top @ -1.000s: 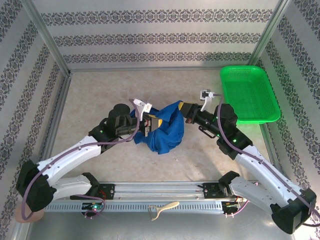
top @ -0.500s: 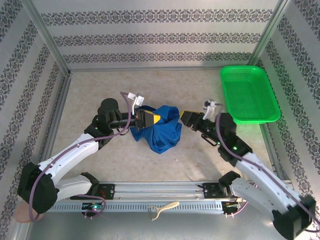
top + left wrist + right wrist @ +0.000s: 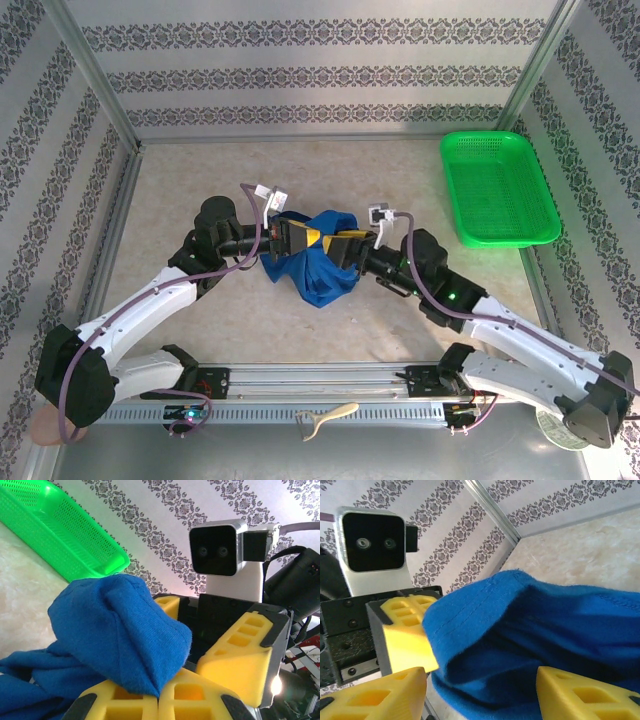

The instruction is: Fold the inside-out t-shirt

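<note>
The inside-out t-shirt is a bunched royal blue heap at the table's middle, partly lifted. My left gripper is shut on an upper fold of it. In the left wrist view the yellow pads meet with the t-shirt pinched in their seam. My right gripper faces the left one at close range. It stands open, with the t-shirt hanging between its spread fingers, which do not clamp it. Its yellow fingers show just behind the held fold.
A green mesh basket lies at the back right, apart from both arms; its wall shows in the left wrist view. A rail with a cream hook-shaped tool runs along the near edge. Patterned walls enclose the table.
The right gripper let go of the shirt's right side, opened, and swung left to the fold held by the left gripper. The left gripper shifted slightly back-left, still holding the cloth.
</note>
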